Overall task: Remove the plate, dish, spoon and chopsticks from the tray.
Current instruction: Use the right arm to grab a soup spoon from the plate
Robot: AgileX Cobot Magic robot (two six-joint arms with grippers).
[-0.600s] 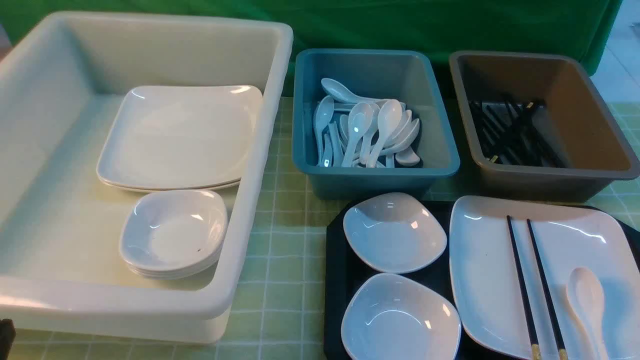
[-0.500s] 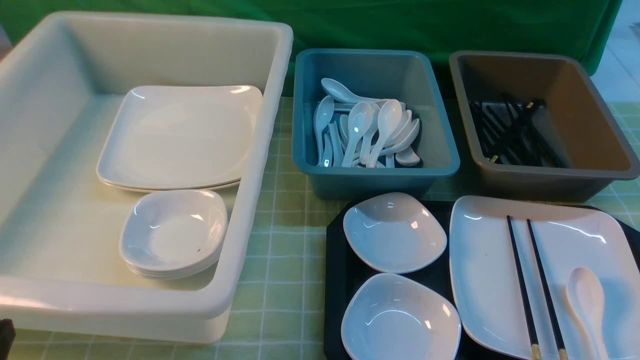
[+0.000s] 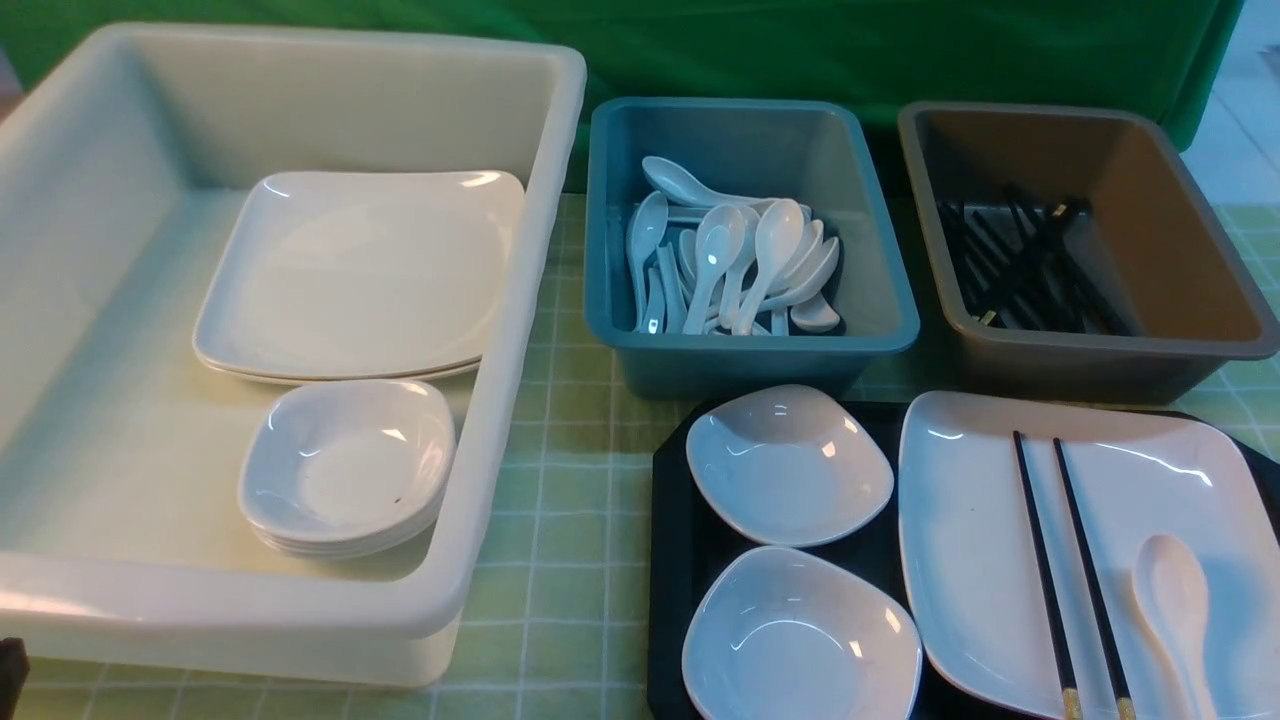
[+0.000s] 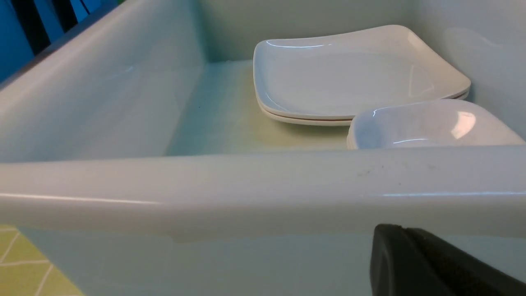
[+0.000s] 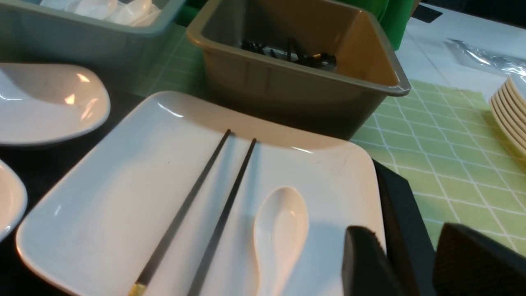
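Progress looks nil: by my reading, every piece is on the tray point(image 3: 670, 520) and nothing is lifted. The right gripper point(image 5: 407, 238) hovers with its fingers point(image 5: 361, 255) apart and nothing between them, at the tray's rim beside the plate's corner. The plate point(image 5: 102, 197) spreads away ahead of those fingers. The spoon point(image 5: 279, 230) lies on it just beside the nearer fingertip, bowl pointing away. The chopsticks point(image 5: 186, 205) lie side by side on the plate, one step beyond the spoon. Two small dishes, one point(image 3: 790, 465) and the other point(image 3: 800, 640), sit on the tray across the plate, well apart from the right fingers.

The left gripper point(image 4: 407, 246) has its fingers pressed together and holds nothing. It hangs just outside the wall of the white tub point(image 3: 520, 300), below the rim, well apart from the tray.

The tub holds stacked plates and dishes, the blue bin point(image 3: 750, 355) spoons, and the grey-brown bin point(image 3: 1090, 365) black sticks, so these look like the destinations. I judge all four kinds of item left to move, and the spoon the easiest first pick for the right fingers.
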